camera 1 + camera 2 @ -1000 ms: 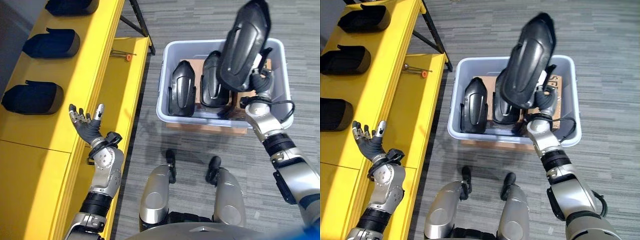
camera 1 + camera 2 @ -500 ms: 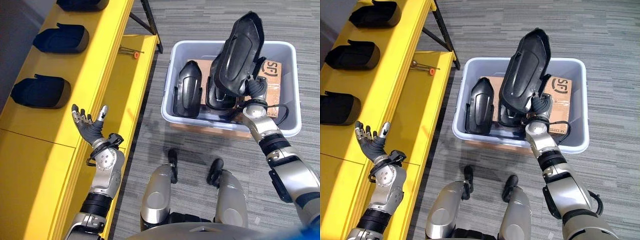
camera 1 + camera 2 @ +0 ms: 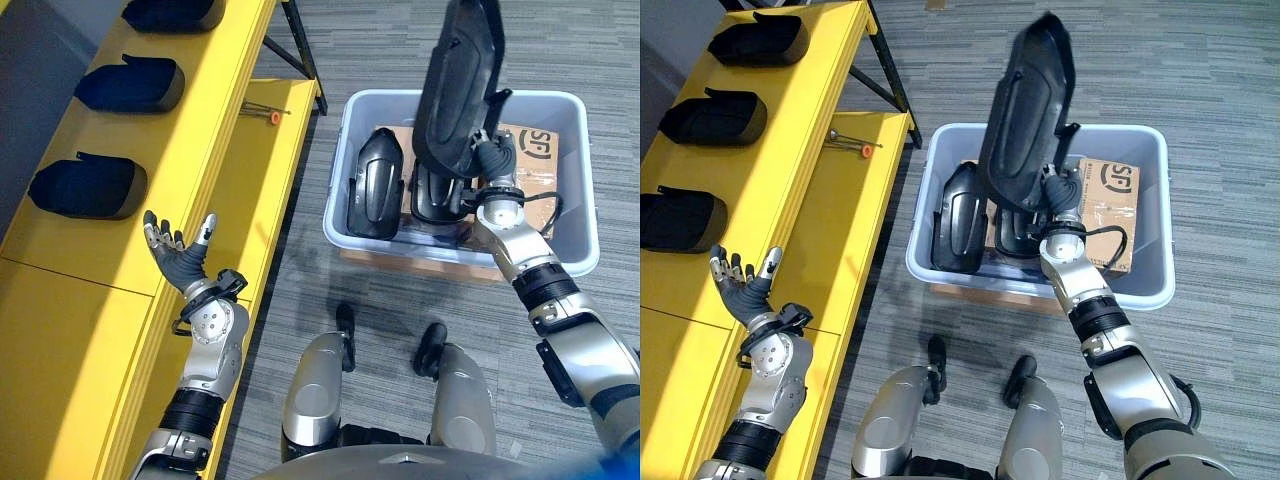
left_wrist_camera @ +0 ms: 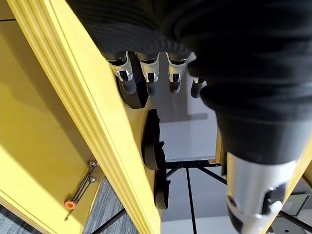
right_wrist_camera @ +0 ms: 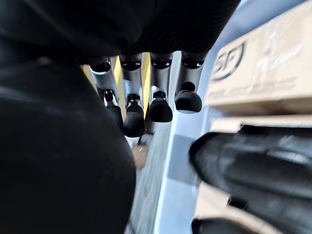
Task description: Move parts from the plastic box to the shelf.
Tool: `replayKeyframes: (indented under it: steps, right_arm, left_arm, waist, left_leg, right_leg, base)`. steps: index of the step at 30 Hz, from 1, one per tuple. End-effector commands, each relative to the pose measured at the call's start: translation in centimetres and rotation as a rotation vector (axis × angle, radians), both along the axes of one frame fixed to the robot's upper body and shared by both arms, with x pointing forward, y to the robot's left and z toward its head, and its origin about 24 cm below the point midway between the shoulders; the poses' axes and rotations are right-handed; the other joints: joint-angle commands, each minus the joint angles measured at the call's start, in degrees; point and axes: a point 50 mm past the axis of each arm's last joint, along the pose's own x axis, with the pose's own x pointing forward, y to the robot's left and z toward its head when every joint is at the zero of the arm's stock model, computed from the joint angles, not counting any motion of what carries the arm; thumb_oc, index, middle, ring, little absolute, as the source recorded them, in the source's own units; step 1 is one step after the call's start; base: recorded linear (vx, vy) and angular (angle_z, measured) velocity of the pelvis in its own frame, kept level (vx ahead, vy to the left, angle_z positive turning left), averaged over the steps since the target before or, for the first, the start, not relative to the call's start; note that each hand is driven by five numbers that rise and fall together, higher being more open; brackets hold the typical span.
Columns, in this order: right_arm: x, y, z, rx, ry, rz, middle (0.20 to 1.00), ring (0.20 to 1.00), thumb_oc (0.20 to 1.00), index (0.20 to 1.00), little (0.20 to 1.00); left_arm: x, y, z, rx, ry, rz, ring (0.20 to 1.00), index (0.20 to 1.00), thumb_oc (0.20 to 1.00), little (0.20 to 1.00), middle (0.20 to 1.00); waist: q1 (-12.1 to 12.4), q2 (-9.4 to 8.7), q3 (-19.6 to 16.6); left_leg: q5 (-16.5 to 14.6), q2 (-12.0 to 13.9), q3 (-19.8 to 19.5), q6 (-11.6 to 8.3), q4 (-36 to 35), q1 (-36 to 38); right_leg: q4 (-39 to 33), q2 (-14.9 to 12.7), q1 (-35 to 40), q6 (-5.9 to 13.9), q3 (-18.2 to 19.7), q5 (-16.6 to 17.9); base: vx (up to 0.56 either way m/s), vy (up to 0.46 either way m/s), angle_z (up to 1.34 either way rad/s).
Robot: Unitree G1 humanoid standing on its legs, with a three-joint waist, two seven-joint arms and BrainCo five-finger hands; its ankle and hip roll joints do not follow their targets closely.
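The right hand (image 3: 492,166) had its fingers (image 5: 158,105) curled round a long black part (image 3: 458,85), held upright above the grey box (image 3: 570,250), where two more parts (image 3: 375,185) stood beside a carton (image 3: 530,165). The left hand (image 3: 178,257) hung with fingers spread, palm sideways, by the yellow shelf (image 3: 200,150) bearing three parts (image 3: 88,186).

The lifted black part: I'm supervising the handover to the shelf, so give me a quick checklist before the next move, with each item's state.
1. Right hand gripping the lifted black part: ok, fingers curled on its lower end.
2. Part clear of the plastic box: ok, raised above the rim.
3. Left hand free: ok, open, palm sideways by the yellow shelf.
4. Shelf space: ok, bare surface near the left hand.
5. Grip firmness: cannot tell.
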Motion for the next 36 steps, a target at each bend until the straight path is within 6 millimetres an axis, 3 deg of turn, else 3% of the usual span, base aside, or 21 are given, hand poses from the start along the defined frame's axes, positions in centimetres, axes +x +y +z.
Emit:
replayKeyframes:
  steps: [1,15,21,29,36]
  right_arm:
    - [-0.1,2.6,2.8,0.072,-0.133,0.129,0.2,0.2,0.2,0.2,0.2]
    - [-1.0,6.9,1.0,0.03,-0.055,0.292,0.2,0.2,0.2,0.2,0.2]
    - [-1.3,8.6,0.6,0.017,-0.038,0.385,0.2,0.2,0.2,0.2,0.2]
    - [-2.3,11.0,0.6,0.016,-0.054,0.499,0.2,0.2,0.2,0.2,0.2]
    - [-3.0,13.0,1.4,0.027,-0.088,0.556,0.2,0.2,0.2,0.2,0.2]
  left_arm:
    - [-1.5,0.2,1.1,0.073,-0.077,-0.004,1.0,1.0,1.0,1.0,1.0]
    - [-2.3,0.5,0.0,0.057,-0.015,0.001,1.0,1.0,1.0,1.0,1.0]
    - [-2.9,0.6,-0.5,0.063,0.005,0.003,1.0,1.0,1.0,1.0,1.0]
    - [-3.5,1.1,-0.3,0.093,-0.019,0.039,1.0,1.0,1.0,1.0,1.0]
    - [-2.8,1.6,0.8,0.124,-0.046,0.071,1.0,1.0,1.0,1.0,1.0]
  waist:
    - [1.0,-2.14,-3.8]
    - [3.2,-2.54,-6.5]
    - [5.8,-2.71,-6.9]
    - [8.3,-3.02,-7.0]
    - [10.6,-3.68,-6.8]
  left_leg:
    - [5.3,2.9,-6.0,-3.53,-4.3,1.7]
    - [6.3,3.1,-7.6,-3.99,-6.7,4.2]
    - [7.3,3.0,-9.9,-4.32,-7.9,4.1]
    - [7.2,1.3,-12.0,-3.71,-8.0,3.9]
    - [6.4,-0.7,-13.3,-2.55,-7.0,2.6]
  right_leg:
    - [-0.6,-3.1,4.5,3.19,0.5,2.6]
    - [-4.0,-2.8,9.4,3.27,-2.2,2.8]
    - [-4.8,-2.8,11.0,3.14,-4.7,2.4]
    - [-6.7,-3.2,13.6,3.82,-6.9,3.0]
    - [-8.0,-3.9,15.4,5.02,-8.5,3.3]
  base:
    - [0.02,0.012,0.06]
    - [0.02,0.03,0.06]
    - [-0.02,0.086,0.12]
    - [-0.02,0.121,0.18]
    - [-0.01,0.098,0.17]
